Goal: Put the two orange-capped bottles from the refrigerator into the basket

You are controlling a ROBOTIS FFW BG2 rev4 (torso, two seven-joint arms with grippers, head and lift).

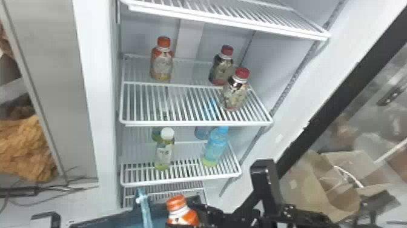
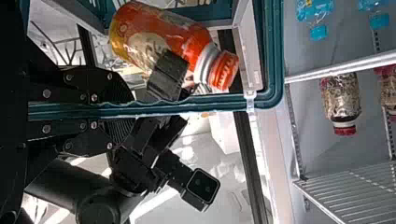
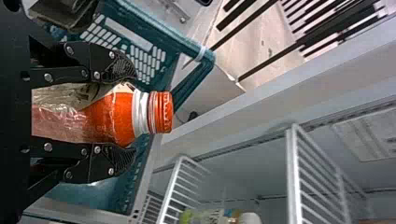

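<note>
Fingers point(image 3: 120, 70) of the right gripper point(image 1: 188, 214) hold an orange-capped bottle point(image 3: 100, 114)

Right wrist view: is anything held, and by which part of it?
The right gripper holds the orange-capped bottle by its upper body, just below the neck.
</note>
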